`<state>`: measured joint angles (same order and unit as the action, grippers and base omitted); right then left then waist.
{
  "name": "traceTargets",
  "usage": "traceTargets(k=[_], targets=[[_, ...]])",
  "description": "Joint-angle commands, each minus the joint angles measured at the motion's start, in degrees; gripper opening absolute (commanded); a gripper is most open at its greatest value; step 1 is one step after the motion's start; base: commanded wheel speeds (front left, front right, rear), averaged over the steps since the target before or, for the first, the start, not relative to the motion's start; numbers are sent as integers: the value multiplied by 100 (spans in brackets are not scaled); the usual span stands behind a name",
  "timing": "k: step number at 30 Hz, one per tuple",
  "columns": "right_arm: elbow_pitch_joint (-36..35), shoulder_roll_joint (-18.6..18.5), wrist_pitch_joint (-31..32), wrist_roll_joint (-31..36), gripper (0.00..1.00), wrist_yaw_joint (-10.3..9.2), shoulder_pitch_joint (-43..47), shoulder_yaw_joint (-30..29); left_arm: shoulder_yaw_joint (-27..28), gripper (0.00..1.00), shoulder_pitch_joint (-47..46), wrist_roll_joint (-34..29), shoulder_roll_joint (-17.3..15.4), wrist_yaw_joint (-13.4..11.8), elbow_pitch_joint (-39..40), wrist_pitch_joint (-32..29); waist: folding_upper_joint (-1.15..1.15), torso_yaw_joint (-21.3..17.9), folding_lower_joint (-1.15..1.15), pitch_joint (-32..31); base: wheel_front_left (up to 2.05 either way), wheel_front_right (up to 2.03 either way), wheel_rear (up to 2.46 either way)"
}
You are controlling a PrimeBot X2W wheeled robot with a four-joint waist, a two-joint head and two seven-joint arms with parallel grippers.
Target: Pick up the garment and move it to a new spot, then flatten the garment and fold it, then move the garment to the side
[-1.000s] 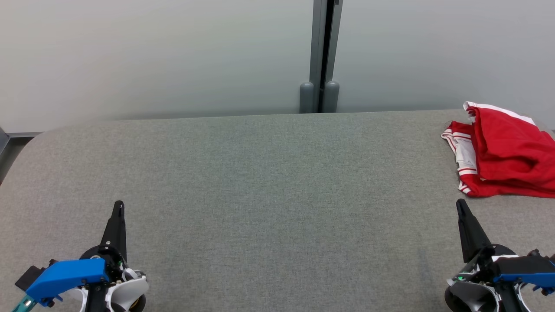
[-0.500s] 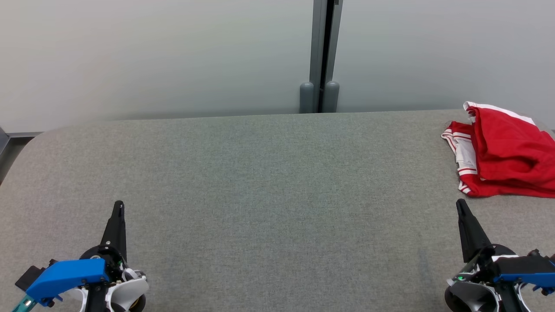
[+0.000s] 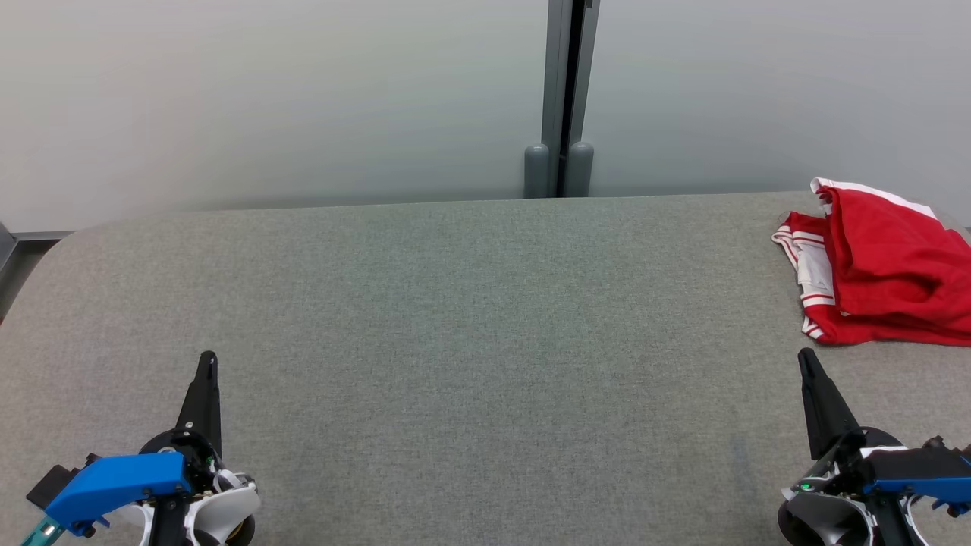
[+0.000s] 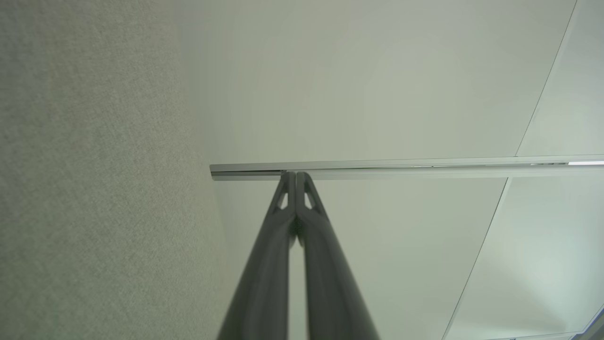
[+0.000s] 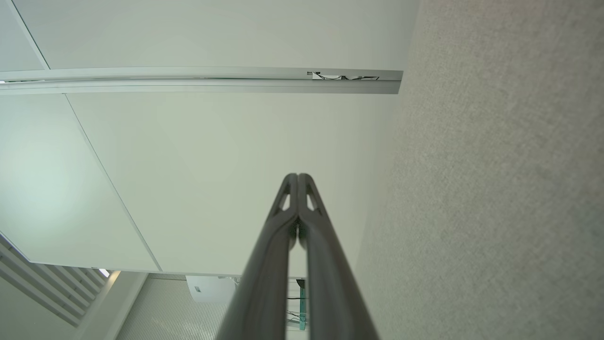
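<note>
Head view, near to far.

2 end effectors, both low in frame: left end effector (image 3: 206, 358) at 7 o'clock, right end effector (image 3: 802, 356) at 5 o'clock. Each has two long dark tapered fingers pressed together into one spike pointing to 12, with blue and white housings behind. Wrist views agree. On the left end effector (image 4: 296, 178) and the right end effector (image 5: 297, 179) the fingers meet at the tips, with small triangular cutouts just below and nothing clamped between them. Neither touches cloth.

1 table (image 3: 470, 303): flat, grey woven felt-like cover, rounded corner at 9 o'clock.

1 garment (image 3: 887, 262): at 3 o'clock, on the table's far right part, cut by the frame edge. Smooth red fabric with white striped trim, folded in a compact, layered stack. It lies beyond the right end effector's tip, near but apart.

Behind the table: 2 pale matte wall panels (image 3: 265, 98), split by 1 grey metal post (image 3: 560, 76) at 12 o'clock. 2 rounded grey caps (image 3: 536, 171) sit at its base.
</note>
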<state>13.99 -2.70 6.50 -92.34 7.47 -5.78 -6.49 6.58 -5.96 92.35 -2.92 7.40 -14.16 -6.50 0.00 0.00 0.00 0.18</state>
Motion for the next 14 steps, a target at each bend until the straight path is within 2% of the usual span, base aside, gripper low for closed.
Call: traceTargets(k=[1,14], targets=[[9,-33,17,-15,0,4,-78,-11,10,0,-49,12,11,29,22,-25,0,0,0,0,0,0,0],[9,-33,16,-15,0,4,-78,-11,9,0,-49,13,11,29,22,-24,0,0,0,0,0,0,0]])
